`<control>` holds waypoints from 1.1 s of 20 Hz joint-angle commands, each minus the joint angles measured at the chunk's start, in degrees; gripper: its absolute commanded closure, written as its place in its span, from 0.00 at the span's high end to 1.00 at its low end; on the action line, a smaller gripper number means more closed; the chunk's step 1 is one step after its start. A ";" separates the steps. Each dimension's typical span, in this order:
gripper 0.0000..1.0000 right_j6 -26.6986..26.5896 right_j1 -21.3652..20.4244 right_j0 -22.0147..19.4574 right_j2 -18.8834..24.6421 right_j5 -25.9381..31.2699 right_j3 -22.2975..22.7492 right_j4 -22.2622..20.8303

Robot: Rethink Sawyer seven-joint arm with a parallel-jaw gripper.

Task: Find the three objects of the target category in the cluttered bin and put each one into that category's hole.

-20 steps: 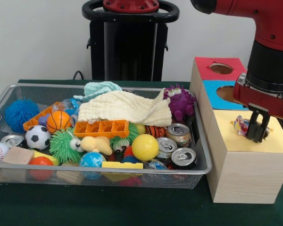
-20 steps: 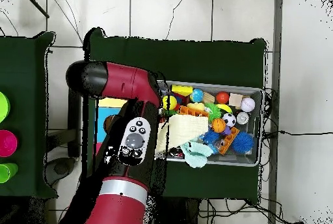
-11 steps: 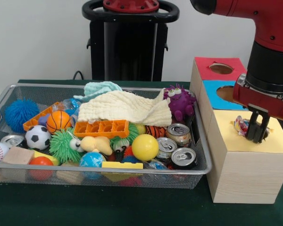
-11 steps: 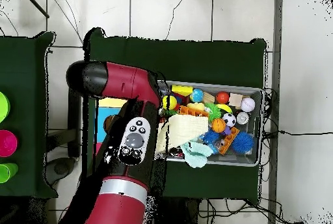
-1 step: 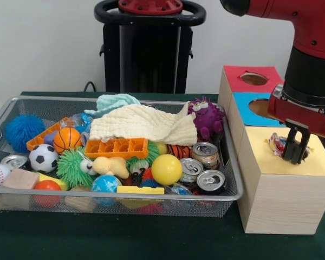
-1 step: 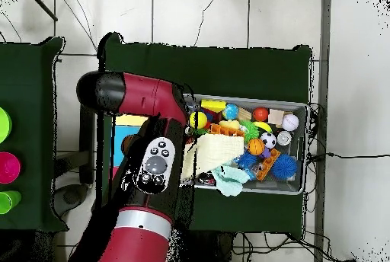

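- My claw (image 5: 296,147) is staying over the yellow hole (image 5: 306,151), fingers slightly apart around a crumpled wrapper (image 5: 277,144).
- Nothing is changing; the drop is pending.

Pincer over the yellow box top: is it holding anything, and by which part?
It cannot be told. The pincer is down at the hole in the yellow box top, beside a crumpled multicoloured item; contact isn't visible.

A robotics lab: a red arm (image 6: 148,160) on a black pedestal (image 5: 149,46), a green-covered surface (image 6: 228,61), a tiled floor (image 6: 206,15) strewn with cables (image 6: 335,154), bare white walls.
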 commanded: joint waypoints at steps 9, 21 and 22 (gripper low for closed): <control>0.00 6.23 -4.40 0.92 -0.31 8.83 11.76 -4.10; 0.00 7.90 -2.20 1.61 -0.63 7.07 10.22 -3.05; 0.00 8.60 -1.63 1.92 -0.23 4.89 10.59 -2.50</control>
